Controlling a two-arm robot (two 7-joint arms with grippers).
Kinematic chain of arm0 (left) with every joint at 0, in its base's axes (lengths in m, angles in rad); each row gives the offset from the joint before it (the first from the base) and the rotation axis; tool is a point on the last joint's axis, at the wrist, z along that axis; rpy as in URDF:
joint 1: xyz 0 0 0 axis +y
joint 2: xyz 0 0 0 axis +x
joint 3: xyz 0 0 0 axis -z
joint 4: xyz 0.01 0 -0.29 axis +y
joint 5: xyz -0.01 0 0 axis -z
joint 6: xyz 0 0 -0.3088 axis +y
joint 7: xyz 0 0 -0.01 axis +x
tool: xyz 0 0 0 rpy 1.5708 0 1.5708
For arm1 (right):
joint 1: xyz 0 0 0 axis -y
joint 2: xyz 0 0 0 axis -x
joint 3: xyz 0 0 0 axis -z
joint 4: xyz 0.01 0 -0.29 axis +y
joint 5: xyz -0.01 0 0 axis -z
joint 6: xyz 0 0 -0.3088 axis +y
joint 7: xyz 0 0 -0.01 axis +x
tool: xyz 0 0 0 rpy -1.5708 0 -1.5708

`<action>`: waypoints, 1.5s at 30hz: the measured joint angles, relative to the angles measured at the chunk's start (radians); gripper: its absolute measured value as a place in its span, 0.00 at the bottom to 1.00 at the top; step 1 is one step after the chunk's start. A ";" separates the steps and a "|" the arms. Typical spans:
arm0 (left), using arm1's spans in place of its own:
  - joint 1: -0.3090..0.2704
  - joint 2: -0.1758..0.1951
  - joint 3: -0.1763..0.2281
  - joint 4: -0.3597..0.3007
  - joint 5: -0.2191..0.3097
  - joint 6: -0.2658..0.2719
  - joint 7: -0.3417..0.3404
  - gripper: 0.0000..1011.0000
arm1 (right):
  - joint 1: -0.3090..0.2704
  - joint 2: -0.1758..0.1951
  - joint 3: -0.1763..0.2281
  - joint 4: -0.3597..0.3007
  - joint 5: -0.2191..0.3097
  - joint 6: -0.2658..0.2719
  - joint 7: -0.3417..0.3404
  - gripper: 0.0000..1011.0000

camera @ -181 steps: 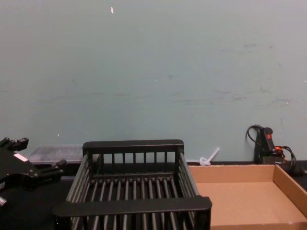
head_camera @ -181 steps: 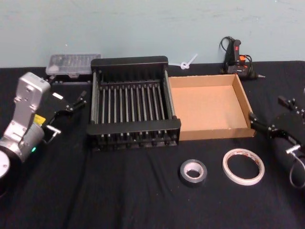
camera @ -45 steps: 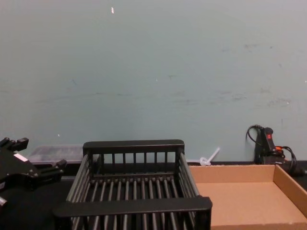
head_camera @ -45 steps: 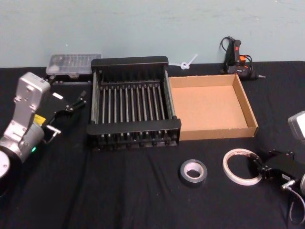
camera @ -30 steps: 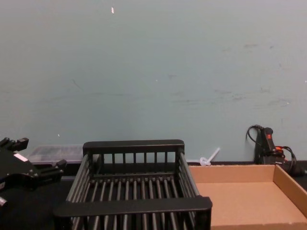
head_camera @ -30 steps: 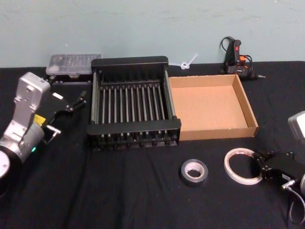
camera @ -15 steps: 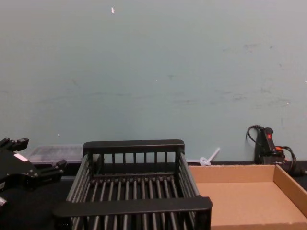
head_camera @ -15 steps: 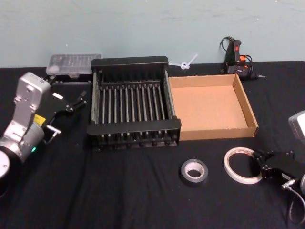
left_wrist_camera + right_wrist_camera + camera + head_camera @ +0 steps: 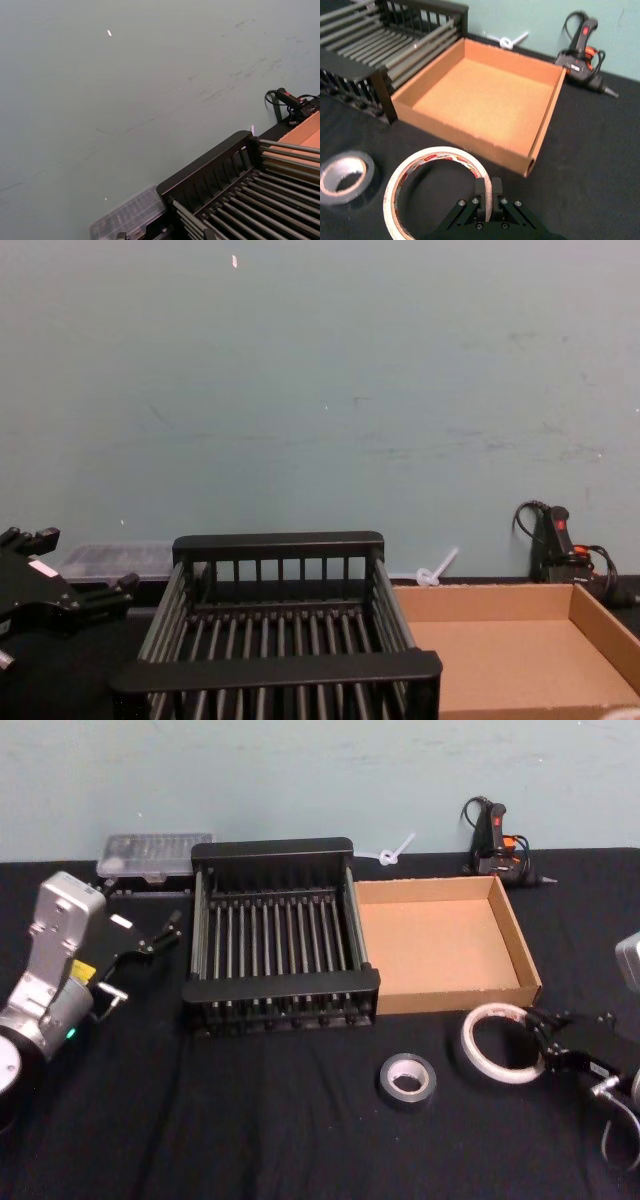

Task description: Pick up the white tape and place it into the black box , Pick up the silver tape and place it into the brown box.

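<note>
Black cloth covers my tabletop [image 9: 250,1140]. My right pincer [image 9: 487,200] pinches the rim of the white tape [image 9: 500,1042], tipped up just in front of the brown box [image 9: 440,942]. Nearby, the silver tape [image 9: 407,1079] lies flat. My left pincer [image 9: 150,935] waits with its fingers apart beside the black box [image 9: 278,942].

Counter [image 9: 250,1140] w/ black cloth. On it: black box [image 9: 280,935] mid-back, brown box [image 9: 440,940] touching its right side, silver tape [image 9: 407,1079] lying flat nearer the robot, clear plastic case [image 9: 152,855] back left, glue gun [image 9: 497,845] and white zip tie [image 9: 392,850] by the wall.
</note>
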 joint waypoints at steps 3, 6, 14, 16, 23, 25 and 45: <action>0.000 0.000 0.000 0.000 0.000 0.000 0.000 0.99 | 0.014 -0.008 0.001 -0.005 0.000 -0.003 0.001 0.08; 0.000 0.000 0.000 0.000 0.000 0.000 0.000 0.99 | 0.038 -0.021 -0.003 -0.005 -0.001 -0.007 0.001 0.08; 0.000 0.000 0.000 0.000 0.000 0.000 0.000 0.99 | 0.118 -0.063 -0.031 0.016 -0.016 -0.016 -0.002 0.08; 0.000 0.000 0.000 0.000 0.000 0.000 0.000 0.99 | 0.141 -0.075 -0.040 0.029 -0.022 -0.015 -0.004 0.08; 0.000 0.000 0.000 0.000 0.000 0.000 0.000 0.99 | 0.197 -0.103 -0.068 0.059 -0.043 -0.011 -0.007 0.08; 0.000 0.000 0.000 0.000 0.000 0.000 0.000 0.99 | 0.217 -0.114 -0.078 0.074 -0.049 -0.008 -0.007 0.08; 0.000 0.000 0.000 0.000 0.000 0.000 0.000 0.99 | 0.354 -0.196 -0.159 0.172 -0.116 -0.006 0.008 0.08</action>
